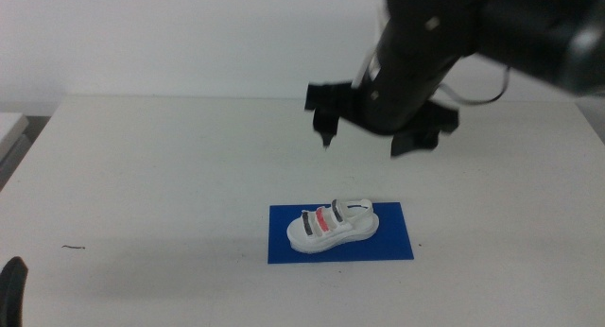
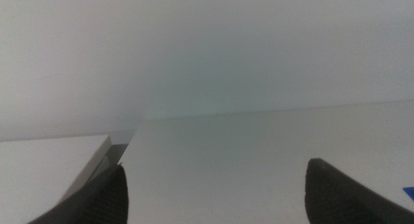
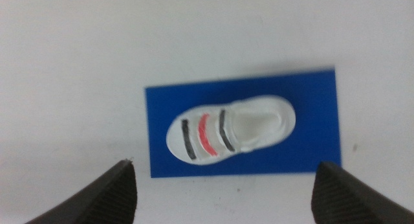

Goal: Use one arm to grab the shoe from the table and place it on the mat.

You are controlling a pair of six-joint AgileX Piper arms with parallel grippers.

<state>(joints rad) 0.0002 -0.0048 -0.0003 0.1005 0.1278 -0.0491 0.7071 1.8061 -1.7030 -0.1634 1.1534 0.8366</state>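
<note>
The white shoe [image 1: 333,225] with two dark straps and a red one between them lies flat on the blue mat [image 1: 388,242] on the white table [image 1: 142,176]. My right gripper [image 1: 364,143] hangs open and empty well above the shoe, on the black arm [image 1: 444,34] that comes in from the upper right. The right wrist view looks straight down on the shoe [image 3: 226,128] and the mat [image 3: 310,107], between the spread jaws of the right gripper [image 3: 226,164]. My left gripper [image 1: 11,289] waits at the bottom left corner; its wrist view shows it open [image 2: 215,169] over bare table.
A small dark mark [image 1: 74,248] lies on the table at the front left. A second white surface [image 1: 9,129] adjoins the table's left edge, with a gap between them [image 2: 116,146]. A white wall stands behind the table.
</note>
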